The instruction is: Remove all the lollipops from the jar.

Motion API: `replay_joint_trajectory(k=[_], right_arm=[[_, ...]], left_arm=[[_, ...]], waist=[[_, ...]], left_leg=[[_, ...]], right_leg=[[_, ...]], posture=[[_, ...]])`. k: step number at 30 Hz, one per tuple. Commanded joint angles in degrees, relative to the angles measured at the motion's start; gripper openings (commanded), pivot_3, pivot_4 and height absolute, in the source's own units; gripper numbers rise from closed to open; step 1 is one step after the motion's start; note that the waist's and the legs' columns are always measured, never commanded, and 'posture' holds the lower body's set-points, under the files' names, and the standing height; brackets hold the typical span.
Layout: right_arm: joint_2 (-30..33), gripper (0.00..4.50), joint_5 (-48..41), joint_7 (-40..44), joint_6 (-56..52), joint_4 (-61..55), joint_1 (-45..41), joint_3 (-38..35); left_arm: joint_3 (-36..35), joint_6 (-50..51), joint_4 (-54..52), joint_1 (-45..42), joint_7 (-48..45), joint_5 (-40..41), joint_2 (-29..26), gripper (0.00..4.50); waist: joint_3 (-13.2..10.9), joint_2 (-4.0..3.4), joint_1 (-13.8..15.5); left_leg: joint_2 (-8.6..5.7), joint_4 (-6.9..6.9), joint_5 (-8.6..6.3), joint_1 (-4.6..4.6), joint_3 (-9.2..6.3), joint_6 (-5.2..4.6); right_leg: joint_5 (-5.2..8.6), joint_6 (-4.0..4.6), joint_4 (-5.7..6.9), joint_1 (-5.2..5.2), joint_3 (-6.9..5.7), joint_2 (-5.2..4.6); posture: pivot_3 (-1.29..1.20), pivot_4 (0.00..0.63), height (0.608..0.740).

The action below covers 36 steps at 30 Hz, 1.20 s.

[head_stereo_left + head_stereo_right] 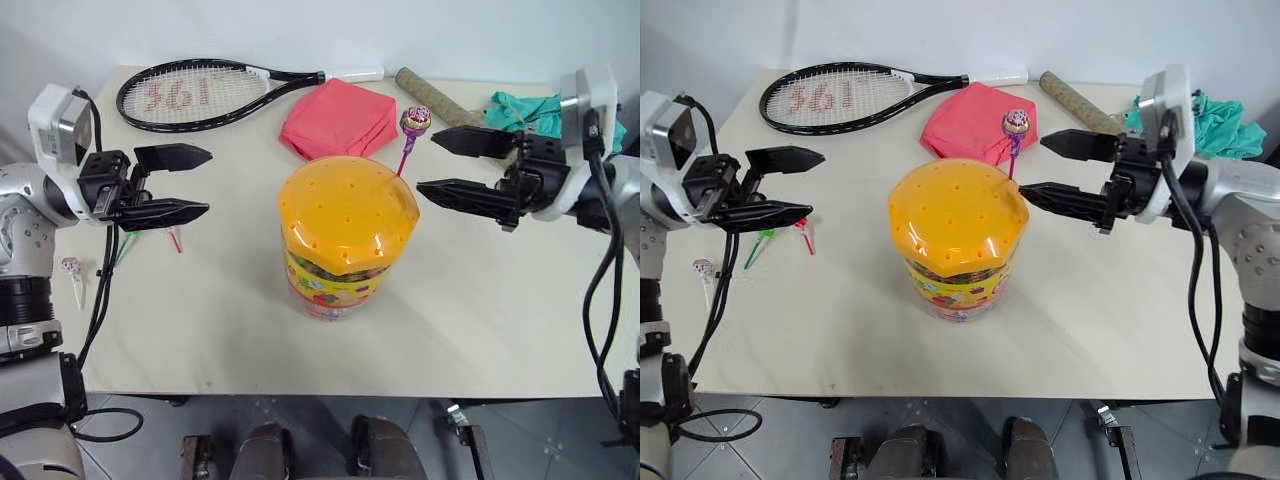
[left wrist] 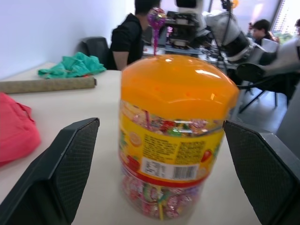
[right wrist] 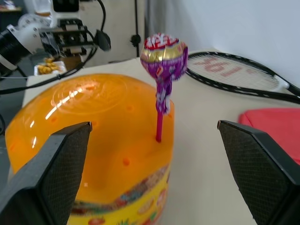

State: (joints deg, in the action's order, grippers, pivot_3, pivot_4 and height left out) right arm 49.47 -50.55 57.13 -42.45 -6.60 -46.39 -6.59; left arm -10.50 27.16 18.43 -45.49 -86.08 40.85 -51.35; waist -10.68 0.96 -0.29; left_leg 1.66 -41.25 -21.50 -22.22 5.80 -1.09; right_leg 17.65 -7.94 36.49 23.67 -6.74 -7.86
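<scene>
Jar (image 1: 345, 240) stands upright mid-worktop (image 1: 480, 320) with purple lollipop (image 1: 414, 123) planted in its orange lid, the green (image 1: 762, 240), red (image 1: 802, 232) and pink-and-white (image 1: 71, 267) lollipops lying on the worktop at the robot's left; left hand (image 1: 185, 183) and right hand (image 1: 448, 163) flank it, fingers spread, empty.

Tennis racket (image 1: 200, 93), red cloth (image 1: 338, 120), green rag (image 1: 1220, 123)

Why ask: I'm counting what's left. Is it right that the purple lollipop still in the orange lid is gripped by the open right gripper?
Not gripped: the right wrist view shows the purple lollipop standing free in the orange lid, between the open right gripper fingers, untouched.
</scene>
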Motion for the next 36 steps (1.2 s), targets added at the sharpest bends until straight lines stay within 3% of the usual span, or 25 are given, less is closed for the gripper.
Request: replay_joint_trajectory(k=[1,2,5,16,26,29,32,36], right_arm=[[-2.8,4.50,3.2,3.8,2.6,5.0,-4.5,2.5],[-3.7,4.50,4.1,4.8,2.8,6.5,-5.7,3.3],[-5.7,3.87,6.0,6.7,2.9,9.2,-8.4,4.6],[-7.3,0.11,9.1,10.7,3.7,10.7,-12.8,4.1],[-2.4,0.05,10.2,0.7,-0.3,12.0,-21.0,-3.6],[2.2,0.05,11.5,-2.5,-5.4,11.6,-19.1,-4.1],[11.2,0.05,16.3,-3.2,-13.8,9.9,-14.1,1.6],[16.2,0.05,18.8,-5.0,-18.8,9.4,-8.1,2.1]], left_arm=[[1.6,-2.2,-2.5,1.5,-6.4,4.1,-2.4,4.47],[1.7,-2.2,-2.8,1.8,-6.4,4.7,-2.6,4.47],[1.5,-2.3,-3.7,2.8,-6.4,5.5,-2.9,4.50],[-0.6,-1.4,-6.7,5.7,-6.2,6.1,-2.6,4.50],[1.7,-2.3,-4.4,3.7,-6.4,6.1,-1.8,4.50],[2.1,-2.6,-4.1,3.5,-6.4,6.3,-1.6,4.50],[2.7,-3.1,-3.7,3.6,-6.4,6.6,-1.4,4.50],[3.0,-3.1,-3.9,3.8,-6.4,7.4,-1.2,4.50]], waist=[[0.0,0.00,-0.2],[0.0,0.00,-0.2],[0.0,0.00,-0.1],[0.0,-0.01,-0.2],[0.0,-0.01,-0.2],[0.0,-0.02,0.0],[0.0,-0.01,0.2],[0.0,-0.02,0.0]], left_leg=[[0.00,0.02,0.00,0.00,0.00,0.00],[0.00,0.02,0.00,0.01,0.01,0.00],[0.00,0.03,0.00,0.00,0.00,0.00],[0.00,0.06,0.00,0.00,-0.03,0.00],[-0.01,0.10,0.00,-0.01,-0.07,0.01],[-0.02,0.11,0.00,-0.02,-0.05,0.01],[-0.01,0.13,0.00,-0.02,-0.06,0.00],[-0.02,0.15,0.00,-0.02,0.09,0.00]], right_leg=[[0.00,0.00,0.00,0.00,-0.01,0.00],[0.00,0.00,0.00,0.01,0.00,0.00],[0.00,0.00,0.00,0.01,-0.03,0.00],[0.00,0.00,0.00,0.01,-0.11,0.00],[0.00,0.00,0.00,0.02,-0.13,-0.02],[0.00,0.01,-0.01,0.02,-0.12,-0.04],[0.00,0.01,-0.02,0.02,-0.13,-0.04],[0.00,0.01,-0.08,0.04,-0.05,-0.06]], posture=[[0.00,0.150,0.740],[0.00,0.150,0.740],[0.00,0.150,0.740],[0.00,0.150,0.740],[0.00,0.150,0.740],[0.00,0.150,0.740],[0.00,0.150,0.740],[0.00,0.150,0.740]])
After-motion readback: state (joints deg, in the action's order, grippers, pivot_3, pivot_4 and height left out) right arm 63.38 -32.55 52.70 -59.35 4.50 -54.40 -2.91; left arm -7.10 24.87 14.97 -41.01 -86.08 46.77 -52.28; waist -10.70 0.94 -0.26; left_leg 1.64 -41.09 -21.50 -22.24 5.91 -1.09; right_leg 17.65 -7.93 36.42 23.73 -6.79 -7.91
